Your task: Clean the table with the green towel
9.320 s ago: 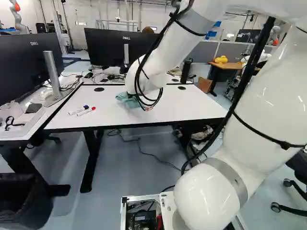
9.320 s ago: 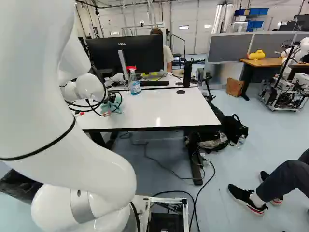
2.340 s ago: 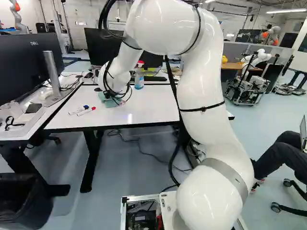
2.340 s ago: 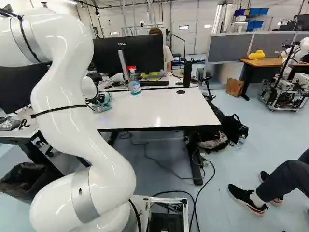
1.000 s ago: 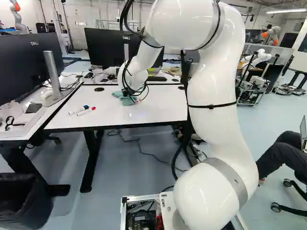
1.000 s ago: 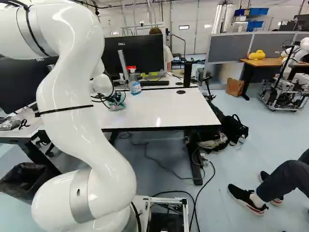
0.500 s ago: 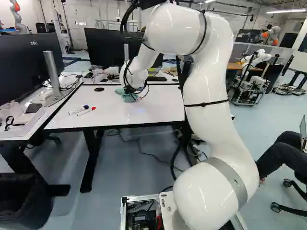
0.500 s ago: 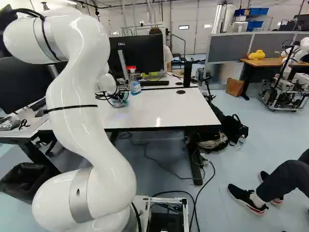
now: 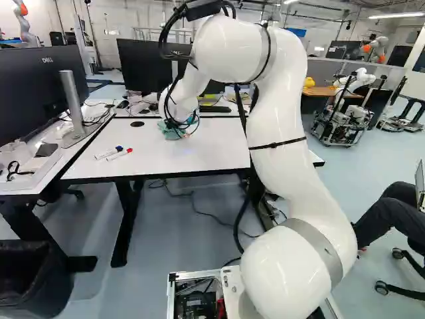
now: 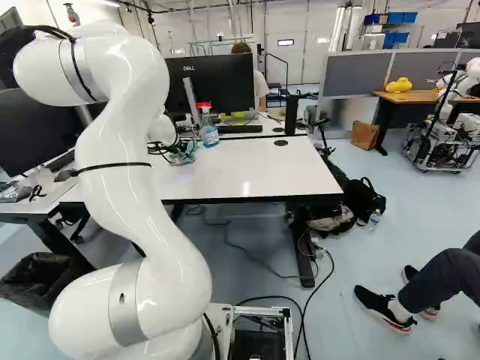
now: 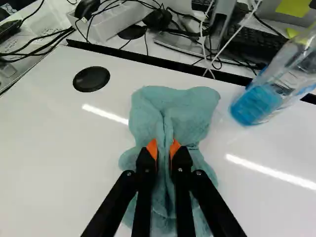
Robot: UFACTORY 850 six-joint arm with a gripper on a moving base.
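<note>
Your gripper (image 10: 178, 152) pinches a fold of the towel (image 11: 192, 111) between its orange pads (image 11: 151, 148). The towel is bunched on the white table (image 11: 49, 153), near the spray bottle (image 11: 256, 102). In the left base view, you have two markers (image 9: 119, 154) lying left of the towel, apart from it.

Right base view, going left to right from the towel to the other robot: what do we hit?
Green towel → spray bottle → round black disc on the tabletop → brown box → another robot.
</note>
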